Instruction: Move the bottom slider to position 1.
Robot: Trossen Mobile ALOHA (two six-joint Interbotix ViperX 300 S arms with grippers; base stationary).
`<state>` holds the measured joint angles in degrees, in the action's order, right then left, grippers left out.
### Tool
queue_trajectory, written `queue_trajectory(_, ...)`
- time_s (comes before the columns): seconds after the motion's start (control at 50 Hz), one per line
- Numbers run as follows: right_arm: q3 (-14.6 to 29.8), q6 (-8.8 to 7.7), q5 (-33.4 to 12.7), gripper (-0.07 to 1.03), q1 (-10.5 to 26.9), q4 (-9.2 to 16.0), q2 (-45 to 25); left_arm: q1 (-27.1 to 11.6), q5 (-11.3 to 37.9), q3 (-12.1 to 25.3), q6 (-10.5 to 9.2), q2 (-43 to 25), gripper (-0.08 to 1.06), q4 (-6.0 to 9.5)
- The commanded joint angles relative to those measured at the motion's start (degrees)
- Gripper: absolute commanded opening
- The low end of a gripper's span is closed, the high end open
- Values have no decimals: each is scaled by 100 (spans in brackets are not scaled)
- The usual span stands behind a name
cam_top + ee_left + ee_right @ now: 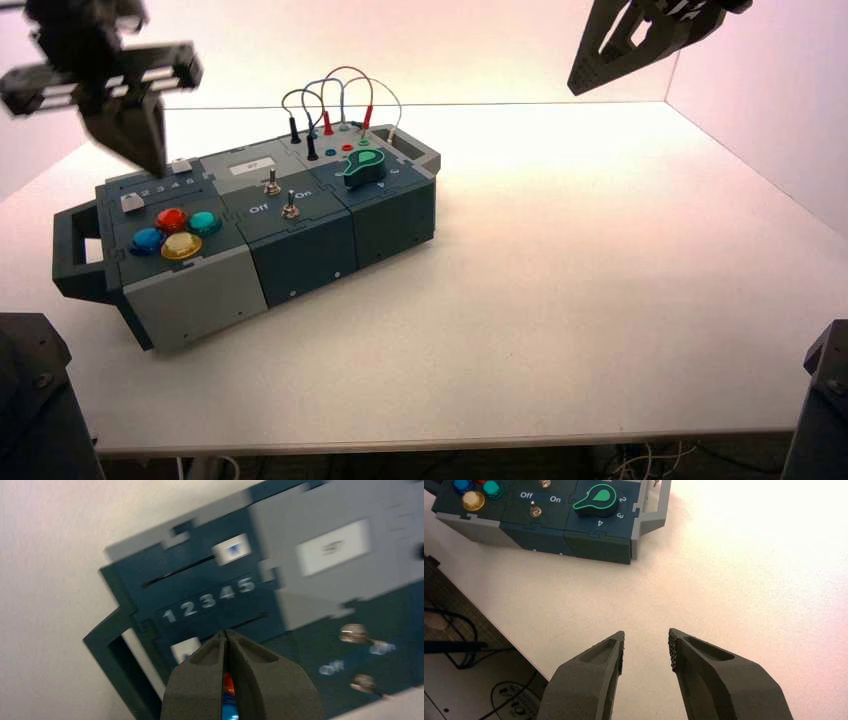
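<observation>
Toward the left edge of the white table (560, 330) sits the box (250, 225), turned at a slant. The left gripper (226, 636) hangs just above the box's handle end, fingers pressed together. The right gripper (646, 650) waits high over the table's far right, fingers spread on nothing. The bottom slider (185, 649) already seems to sit under the printed 1 (169, 615), so to my eye little is left but pulling away.
</observation>
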<state>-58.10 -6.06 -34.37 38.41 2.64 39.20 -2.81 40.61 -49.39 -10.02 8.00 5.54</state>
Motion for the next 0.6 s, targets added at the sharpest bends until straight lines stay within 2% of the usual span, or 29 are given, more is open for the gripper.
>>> queue_trajectory(0.02,88,0,70,48,26,18,0,-167,149,229,18,255,-3,9)
queue_trajectory(0.12,79,9,70,48,26,9,-9,-404,413,211,79,571,-2,114)
queue_trajectory(0.2,88,0,70,48,26,18,-9,-642,615,185,176,870,3,237)
queue_trajectory(0.26,79,0,70,48,26,9,-9,-800,738,185,185,1151,12,316)
queue_trajectory(0.28,88,0,70,48,26,9,-18,-879,809,167,185,1336,18,369)
queue_trajectory(0.34,79,0,70,48,26,9,-18,-1002,949,167,185,1688,29,466)
queue_trajectory(0.42,79,0,70,48,26,9,-18,-1090,1134,158,176,2224,37,580)
queue_trajectory(0.6,88,9,79,50,26,9,-18,-1107,1564,185,185,3270,43,624)
